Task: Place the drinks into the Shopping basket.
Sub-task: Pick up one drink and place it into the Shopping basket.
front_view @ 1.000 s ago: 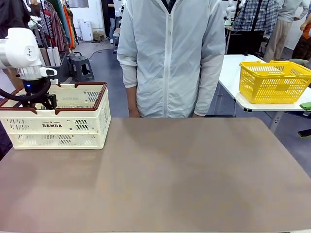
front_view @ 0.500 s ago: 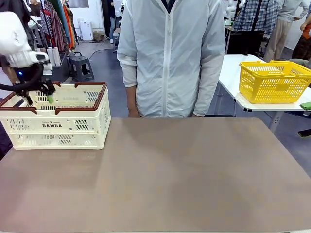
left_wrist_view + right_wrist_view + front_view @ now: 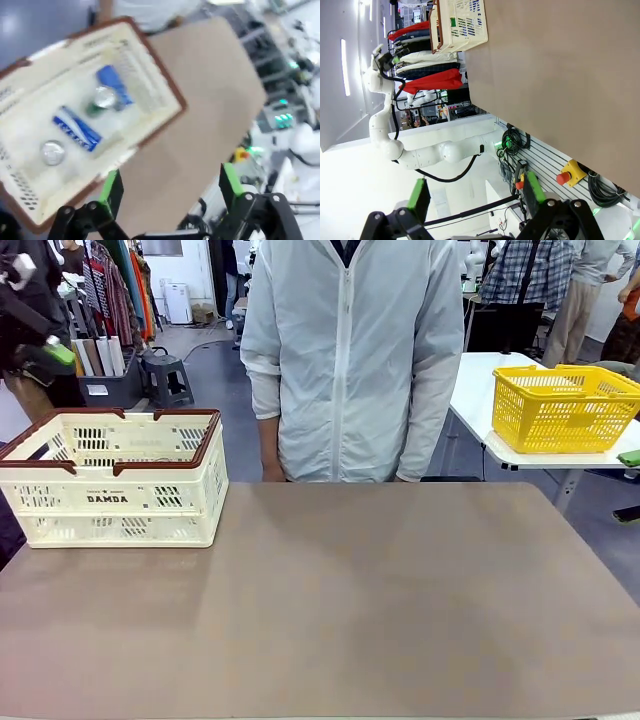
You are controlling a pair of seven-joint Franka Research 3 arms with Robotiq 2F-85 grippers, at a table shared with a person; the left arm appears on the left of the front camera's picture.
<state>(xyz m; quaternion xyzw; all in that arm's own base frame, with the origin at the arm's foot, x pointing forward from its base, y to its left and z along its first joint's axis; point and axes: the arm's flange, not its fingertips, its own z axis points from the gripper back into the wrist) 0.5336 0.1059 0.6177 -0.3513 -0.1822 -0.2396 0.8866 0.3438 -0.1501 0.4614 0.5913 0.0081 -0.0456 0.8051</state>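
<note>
The cream Shopping basket with its brown rim stands on the table's far left. Looking down from the left wrist, I see several drinks inside the Shopping basket: a blue-and-white can lying flat, another blue can, a green can with a silver top, and one more silver top. My left gripper hangs open and empty high above the basket; one of its green pads shows at the front view's top left. The right gripper is open with nothing in it, off the table's side.
A person in a white jacket stands at the table's far edge. On a side table at the right sits a yellow mesh basket. The brown tabletop is bare. My left arm shows far off in the right wrist view.
My left gripper has opened and risen out of the basket, up and to the left, leaving the cans inside. The right arm has not moved.
</note>
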